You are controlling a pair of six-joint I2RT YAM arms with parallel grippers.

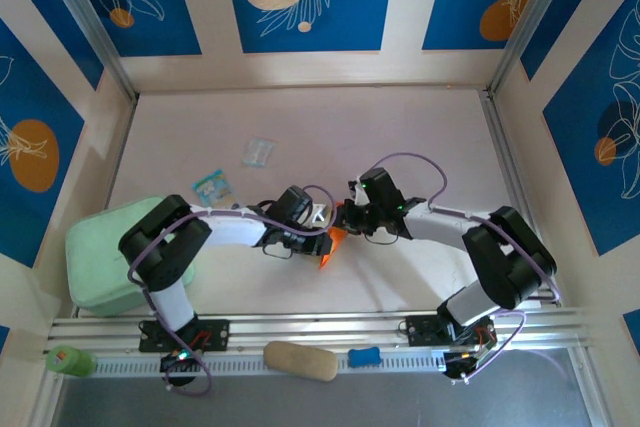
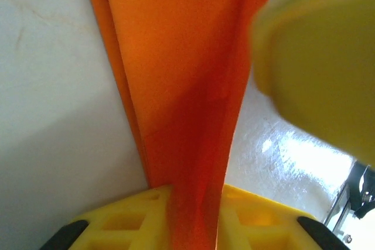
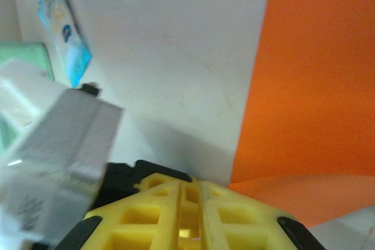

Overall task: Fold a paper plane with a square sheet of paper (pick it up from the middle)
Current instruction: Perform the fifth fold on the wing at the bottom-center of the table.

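Orange paper: it is over the middle of the tabletop, between the two arms. In the left wrist view it is a long folded shape, narrow at the bottom and wider at the top, with several layers at its left edge. It is not a finished dart.
Left end effector: grasping the orange paper. The narrow end goes down between its yellow fingers.
Right end effector: nearly closed, the two yellow fingers close together. A curved part of the paper touches it on its right side. I cannot tell whether an edge is pinched between the fingers.
Step in hand: I judge it is one of the middle folds. The left arm holds the folded end, and the right one is at the flatter part of the sheet, which is held up off the tabletop.
Next move: it calls for laying the layers flat and pressing along the crease while one end is fixed. The edges must be aligned before any pressure.
Risk: the paper is thin, so a pull from both sides could tear it or make the crease crooked.
Other things: the blue-and-white packet and the mint green pad lie to the left, well apart from the paper.
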